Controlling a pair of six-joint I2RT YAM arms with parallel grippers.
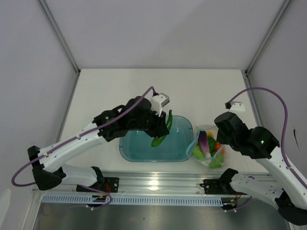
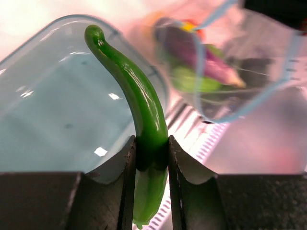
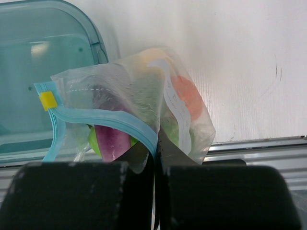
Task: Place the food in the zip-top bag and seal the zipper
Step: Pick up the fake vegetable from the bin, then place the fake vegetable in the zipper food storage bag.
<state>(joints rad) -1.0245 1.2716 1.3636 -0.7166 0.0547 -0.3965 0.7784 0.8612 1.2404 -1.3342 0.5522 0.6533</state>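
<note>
The left end effector (image 2: 152,142) holds the dark green chili (image 2: 140,93) between its 2 fingers, closed narrow on the lower half of the fruit. The long upper part curves up past the fingertips and a short end hangs out below them. From above, this chili is in the air over the right part of the blue tub (image 1: 180,155) and does not touch it.

The right end effector (image 3: 156,149) is closed tight and pinches the edge of the zip-top bag (image 3: 120,88), just beside the zipper (image 3: 112,120). The bag stands on the white tabletop (image 3: 240,57) close to the right side of the tub, with its mouth open toward the tub.

The top camera shows both arms and the gap between chili and bag, but the right fingers are hidden under the wrist there. The right wrist camera shows the pinch itself and a small yellow slider (image 3: 48,100) at the end of the zipper. The left wrist camera shows the bag only blurred, behind the chili.

The chili is smooth, glossy and bent like a hook. The bag is thin, clear, wrinkled plastic, and its zipper is a light teal strip. Inside it I see a purple eggplant (image 3: 112,139), an orange fruit (image 3: 188,98) and some pale green pieces. The tub is rigid, translucent, with rounded corners.
</note>
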